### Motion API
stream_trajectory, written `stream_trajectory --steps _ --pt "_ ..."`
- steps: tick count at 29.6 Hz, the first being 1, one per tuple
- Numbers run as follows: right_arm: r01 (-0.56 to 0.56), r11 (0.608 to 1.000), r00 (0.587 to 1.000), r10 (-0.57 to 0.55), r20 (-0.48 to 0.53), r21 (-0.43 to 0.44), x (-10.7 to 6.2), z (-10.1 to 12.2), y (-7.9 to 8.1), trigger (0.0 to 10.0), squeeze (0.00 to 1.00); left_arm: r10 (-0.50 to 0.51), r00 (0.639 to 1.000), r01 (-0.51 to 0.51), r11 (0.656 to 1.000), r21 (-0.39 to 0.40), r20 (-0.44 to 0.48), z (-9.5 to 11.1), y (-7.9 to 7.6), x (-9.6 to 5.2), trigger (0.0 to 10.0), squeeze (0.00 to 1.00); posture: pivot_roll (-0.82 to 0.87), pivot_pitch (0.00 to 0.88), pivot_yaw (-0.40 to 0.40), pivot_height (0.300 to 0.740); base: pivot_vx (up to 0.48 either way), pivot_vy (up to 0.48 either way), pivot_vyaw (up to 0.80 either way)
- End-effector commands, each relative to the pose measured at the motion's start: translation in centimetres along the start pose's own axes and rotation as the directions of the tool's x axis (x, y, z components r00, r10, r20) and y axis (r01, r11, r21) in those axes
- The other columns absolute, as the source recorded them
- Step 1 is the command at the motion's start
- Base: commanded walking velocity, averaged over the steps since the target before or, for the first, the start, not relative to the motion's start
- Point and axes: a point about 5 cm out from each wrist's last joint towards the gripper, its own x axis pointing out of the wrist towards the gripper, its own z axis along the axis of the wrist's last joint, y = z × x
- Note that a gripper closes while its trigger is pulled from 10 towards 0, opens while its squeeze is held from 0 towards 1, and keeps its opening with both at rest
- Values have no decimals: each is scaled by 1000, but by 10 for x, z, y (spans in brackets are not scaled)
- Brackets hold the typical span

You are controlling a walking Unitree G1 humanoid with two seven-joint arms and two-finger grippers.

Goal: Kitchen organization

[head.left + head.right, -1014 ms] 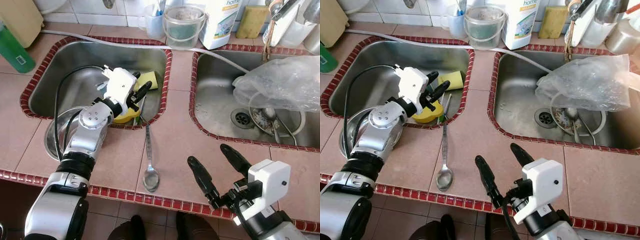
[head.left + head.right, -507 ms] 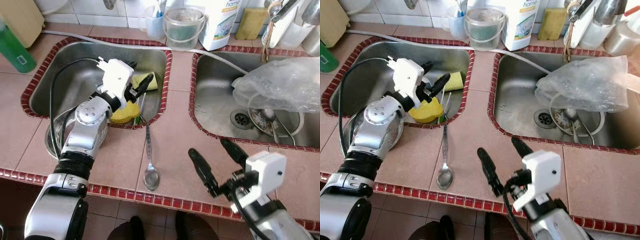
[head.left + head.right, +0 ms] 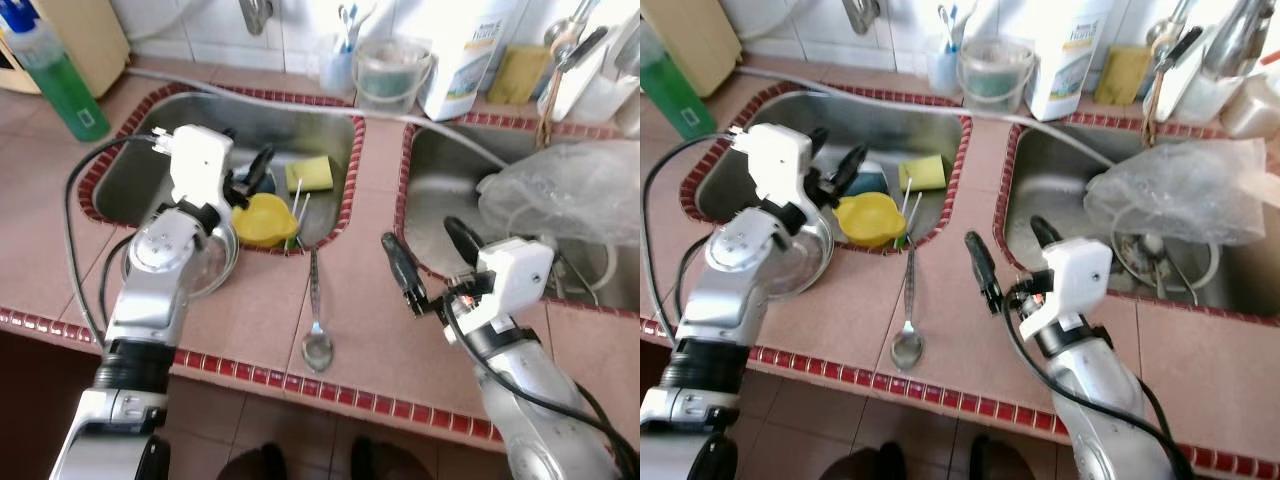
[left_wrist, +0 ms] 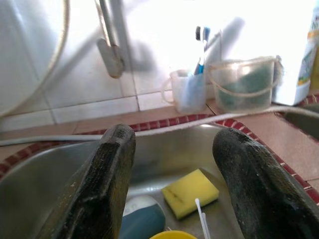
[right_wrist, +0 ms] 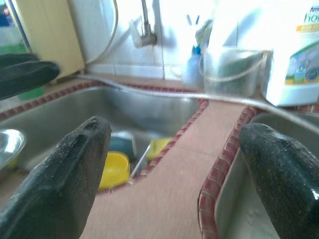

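**The right arm has swung nearer the left sink**

Since a second ago the right gripper (image 3: 425,260) has come up from the counter's front edge to hang over the pink tile strip between the two basins, and the left gripper (image 3: 835,160) has lifted and moved left over the left sink (image 3: 150,130); the camera has shifted as well.

Taking the left sink as the landmark: the left gripper hovers above its middle with fingers spread and nothing between them. Below it, inside the basin, lie a yellow bowl (image 3: 262,218), a yellow sponge (image 3: 309,173) further back and a blue-grey object (image 4: 142,221) beside the sponge. A steel bowl (image 3: 805,262) rests on the sink's front rim, under the left forearm. A long spoon (image 3: 316,320) lies on the tiles just in front of the sink's right front corner, its bowl end toward the counter edge.

To the sink's right, the right gripper stands with its fingers wide apart, empty, above the tiled divider. Left of the sink stands a green bottle, and behind the sink, against the wall, a cup of toothbrushes (image 3: 338,68) and a clear tub (image 3: 390,75).
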Motion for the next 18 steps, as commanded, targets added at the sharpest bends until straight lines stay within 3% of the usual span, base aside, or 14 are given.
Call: stream_trajectory --steps 1,13,16,18 --pt "12 1000 1000 -12 6 -7 2 -3 -4 10000 0 22 1000 -22 1000 2 -1 2 0 -5 10000 0 -145 113 11 740 0 0 0" --pt "176 983 983 -173 62 -47 23 -21 -23 10000 0 201 977 -205 977 -60 -66 -23 -10 -35 10000 0 -98 61 -6 740 0 0 0" --pt "194 979 980 -190 62 -56 25 -25 -25 10000 0 207 975 -211 976 -44 -84 -29 -12 -39 10000 0 -94 54 -6 740 0 0 0" --pt "223 972 974 -218 67 -69 26 -29 -29 10000 0 236 968 -234 972 26 -81 -33 -13 -44 10000 0 -89 34 -9 740 0 0 0"
